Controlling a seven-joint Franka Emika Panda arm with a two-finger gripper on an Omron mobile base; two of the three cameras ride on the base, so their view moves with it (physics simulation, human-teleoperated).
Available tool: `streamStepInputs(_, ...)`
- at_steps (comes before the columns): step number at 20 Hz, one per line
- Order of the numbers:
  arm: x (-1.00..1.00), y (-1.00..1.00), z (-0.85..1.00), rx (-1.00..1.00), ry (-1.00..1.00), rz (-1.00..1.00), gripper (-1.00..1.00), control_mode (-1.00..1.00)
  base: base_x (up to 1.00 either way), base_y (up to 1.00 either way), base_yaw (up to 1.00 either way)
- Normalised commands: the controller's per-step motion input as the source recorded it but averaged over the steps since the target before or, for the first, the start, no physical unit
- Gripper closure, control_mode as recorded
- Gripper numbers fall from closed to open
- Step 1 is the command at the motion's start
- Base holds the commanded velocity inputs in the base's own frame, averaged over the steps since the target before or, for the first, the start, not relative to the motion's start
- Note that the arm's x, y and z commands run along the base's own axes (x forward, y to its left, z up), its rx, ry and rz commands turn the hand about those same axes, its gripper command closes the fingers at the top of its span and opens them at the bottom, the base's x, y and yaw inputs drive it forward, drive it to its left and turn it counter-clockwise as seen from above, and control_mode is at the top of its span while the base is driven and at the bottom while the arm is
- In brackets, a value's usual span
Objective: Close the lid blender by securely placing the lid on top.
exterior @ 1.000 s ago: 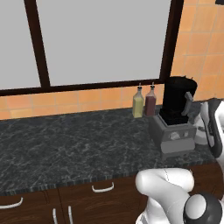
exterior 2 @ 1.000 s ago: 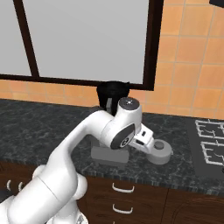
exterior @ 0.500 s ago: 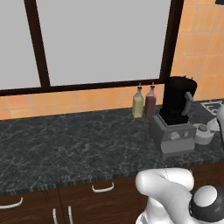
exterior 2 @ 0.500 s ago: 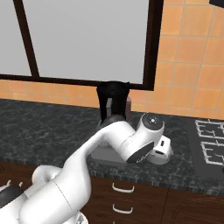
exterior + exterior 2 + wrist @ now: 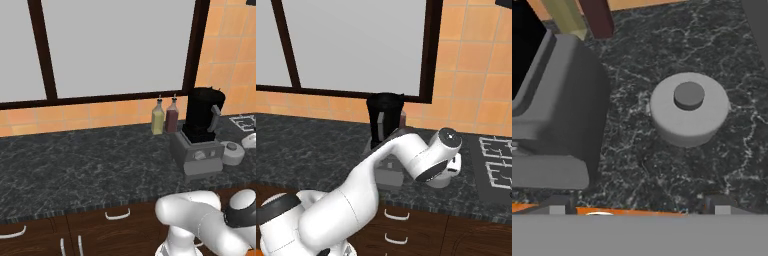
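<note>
The blender (image 5: 200, 122) is a black jar with a side handle on a grey boxy base, standing on the dark counter; its open rim carries nothing. In the right base view the blender (image 5: 385, 116) rises behind my arm. The lid (image 5: 232, 152), a round grey cap with a centre knob, lies flat on the counter just right of the base. In the hand view the lid (image 5: 688, 107) lies ahead of my gripper (image 5: 637, 206), right of the blender base (image 5: 557, 110). The fingertips (image 5: 717, 204) stand wide apart, open, short of the lid and holding nothing.
Two small bottles, one yellowish (image 5: 157, 117) and one dark red (image 5: 171, 116), stand left of the blender against the orange tiled wall. A stove top (image 5: 496, 160) lies to the right of the lid. Bare counter (image 5: 85, 165) stretches to the left.
My arm has swung to the right, past the blender, and the hand has come down over the lid. Blender, lid and bottles have not moved.
</note>
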Motion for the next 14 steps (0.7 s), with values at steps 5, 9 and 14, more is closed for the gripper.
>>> streamStepInputs(5,0.37,-0.10,-0.20,0.00,0.00,0.14,-1.00,-1.00,0.00,0.00,0.00)
streamStepInputs(9,0.48,-0.05,-0.17,0.00,0.00,0.10,-1.00,-1.00,0.00,0.00,0.00)
streamStepInputs(14,0.38,-0.14,-0.18,0.02,0.00,0.08,-1.00,-1.00,0.00,0.00,0.00)
